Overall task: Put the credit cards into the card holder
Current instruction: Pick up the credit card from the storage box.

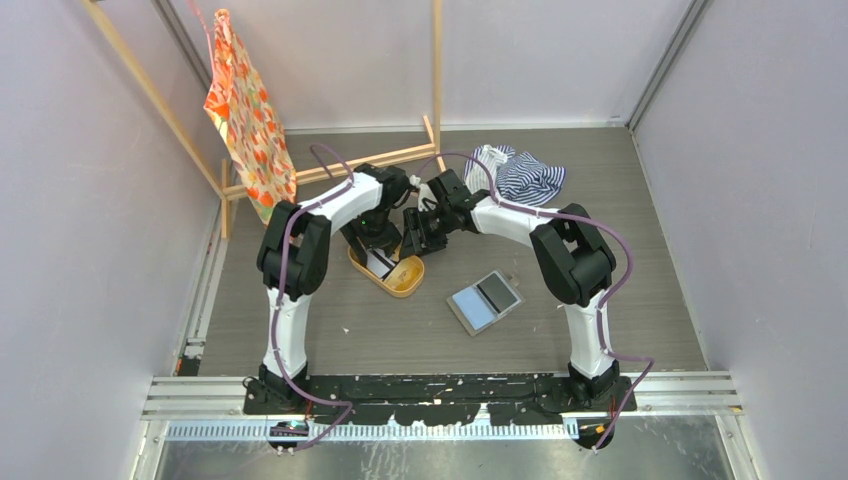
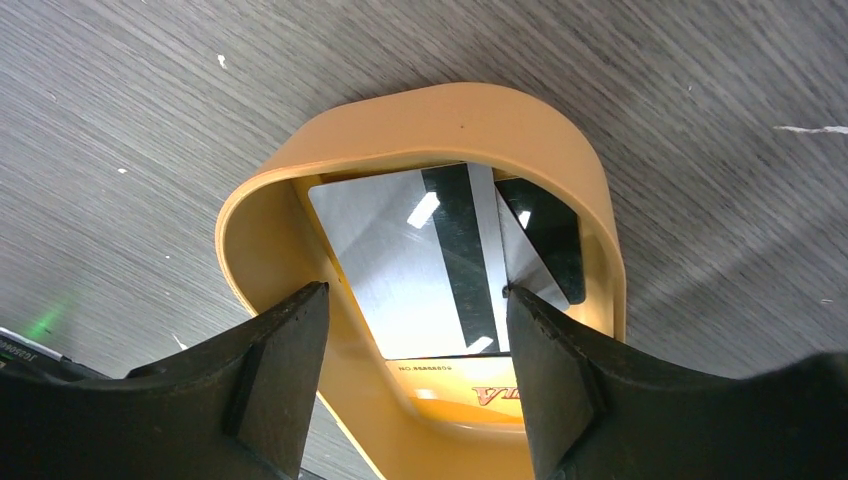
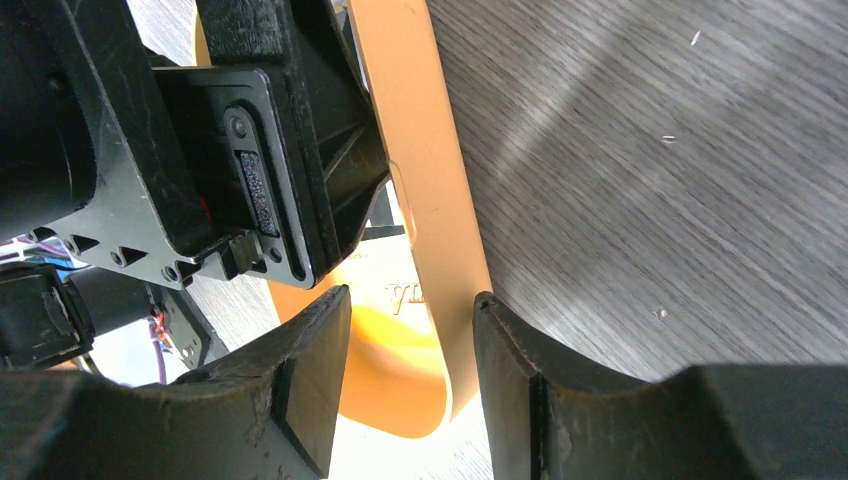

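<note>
Over by the middle of the table (image 1: 380,335), both arms are bent down onto the orange tray (image 2: 440,105), and that is where the cards are: a silvery card (image 2: 395,250) with a black stripe lies on top, a second striped card (image 2: 545,235) is tucked at an angle beside it, and an orange-tan card (image 2: 470,390) with lettering peeks out underneath. The card holder (image 1: 485,300) lies open and flat on the table well to the right of the tray, pale inside facing up, with nothing in it that I can make out. The left gripper (image 2: 415,290) hangs just above the silvery card with its jaws spread wide and nothing between them. The right gripper (image 3: 412,295) straddles the tray's rim, one finger inside and one outside, with a gap showing, so it isn't clamped yet. To my eye the step is lifting out the top card, and it would go best if the right gripper pinched the rim first to steady the tray. The left should then tip one finger under the card's free edge rather than pressing straight down, since thin, slick cards could slide or come up in pairs.
</note>
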You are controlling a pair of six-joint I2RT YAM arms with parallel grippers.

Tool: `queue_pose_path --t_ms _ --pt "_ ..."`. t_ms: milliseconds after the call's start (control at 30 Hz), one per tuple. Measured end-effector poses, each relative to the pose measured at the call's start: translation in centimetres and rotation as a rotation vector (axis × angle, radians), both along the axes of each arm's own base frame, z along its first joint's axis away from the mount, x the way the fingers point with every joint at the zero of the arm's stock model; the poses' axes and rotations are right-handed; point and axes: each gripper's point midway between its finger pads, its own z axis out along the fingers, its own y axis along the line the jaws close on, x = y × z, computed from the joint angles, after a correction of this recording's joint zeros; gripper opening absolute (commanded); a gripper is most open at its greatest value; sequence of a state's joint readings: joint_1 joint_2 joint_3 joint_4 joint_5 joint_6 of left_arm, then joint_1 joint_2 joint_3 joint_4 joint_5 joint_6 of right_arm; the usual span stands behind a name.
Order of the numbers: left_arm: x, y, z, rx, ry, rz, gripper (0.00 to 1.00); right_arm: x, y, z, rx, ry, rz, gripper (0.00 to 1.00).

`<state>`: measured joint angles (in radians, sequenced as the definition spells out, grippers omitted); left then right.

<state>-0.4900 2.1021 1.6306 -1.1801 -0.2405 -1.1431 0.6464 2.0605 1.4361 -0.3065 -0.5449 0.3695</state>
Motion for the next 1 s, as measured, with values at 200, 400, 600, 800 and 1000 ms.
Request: queue_pose_path --t_ms 200,400,600,800,1000 --pt "0.0 0.0 -0.1 -0.001 0.006 -0.003 0.68 0.0 0.0 0.0 0.000 0.000 0.000 0.53" --pt "-0.1 0.0 -0.4 -0.029 0.009 0.007 0.68 0.0 0.0 0.0 0.000 0.000 0.000 0.53" --pt "-0.1 -0.4 -0.7 -0.104 -0.015 0.007 0.67 -0.1 0.0 0.0 0.003 0.003 0.004 0.53" --pt "0.0 -1.1 -0.9 -0.174 -0.068 -0.003 0.65 -0.1 0.1 0.1 0.005 0.003 0.005 0.53" --pt "0.1 -0.9 -0.8 -0.208 -0.133 -0.017 0.61 -0.1 0.1 0.1 0.005 0.004 0.005 0.53"
